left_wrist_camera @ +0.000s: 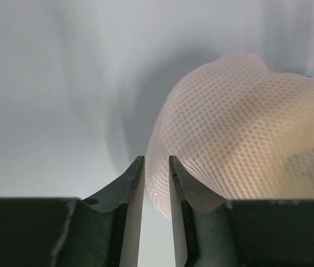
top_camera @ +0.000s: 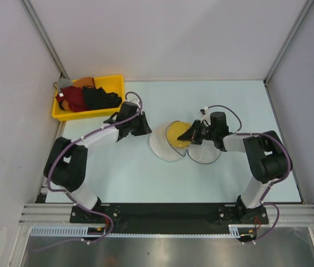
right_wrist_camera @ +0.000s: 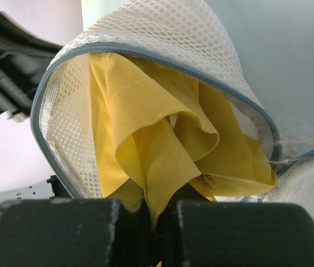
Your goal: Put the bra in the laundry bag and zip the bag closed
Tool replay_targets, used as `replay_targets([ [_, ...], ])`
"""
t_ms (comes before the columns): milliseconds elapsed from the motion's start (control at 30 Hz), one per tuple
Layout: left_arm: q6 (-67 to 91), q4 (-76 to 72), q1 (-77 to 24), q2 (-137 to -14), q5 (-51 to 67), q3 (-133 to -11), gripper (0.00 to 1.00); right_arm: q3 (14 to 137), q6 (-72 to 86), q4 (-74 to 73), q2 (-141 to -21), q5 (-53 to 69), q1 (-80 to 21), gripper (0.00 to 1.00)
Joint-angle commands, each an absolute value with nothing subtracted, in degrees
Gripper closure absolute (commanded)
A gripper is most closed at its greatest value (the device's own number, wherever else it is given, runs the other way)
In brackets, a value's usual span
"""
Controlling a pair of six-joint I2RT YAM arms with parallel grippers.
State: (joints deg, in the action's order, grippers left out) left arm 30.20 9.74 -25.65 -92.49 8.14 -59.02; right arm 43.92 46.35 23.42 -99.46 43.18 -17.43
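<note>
Out on the bench (top_camera: 146, 178), the round white mesh laundry bag (top_camera: 161, 149) lies unzipped with the crumpled yellow fabric bra (top_camera: 177, 133) tucked in its raised half, and the right tool (top_camera: 193, 135) is clamped on the cloth. Meanwhile the left tool (top_camera: 142, 129) hovers just beside the mesh, fingers narrowly parted, holding nothing. Danger: cloth could drag back out with the tool, or drape the rim and jam the zip. The bag's long axis runs left to right, mouth facing the right arm.

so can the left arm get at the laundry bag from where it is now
Probably yes: the left gripper sits right beside the laundry bag, jaws slightly apart, with nothing visible in the way.
</note>
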Motion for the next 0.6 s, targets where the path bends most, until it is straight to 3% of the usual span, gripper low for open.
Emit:
replay_targets([
  [0,31.6,5.7,-25.7,-97.0,8.2,-59.8,0.73,44.6,47.0,27.5,-100.4,44.6,-18.5,1.00],
  [433,32.8,2.0,-27.7,-104.1,11.1,-59.2,0.80,46.5,50.3,30.9,-103.5,44.2,-22.5,1.00],
  [567,33.0,1.2,-28.6,-104.0,10.8,-58.4,0.80,49.6,47.4,25.9,-106.2,41.6,-25.4,1.00],
])
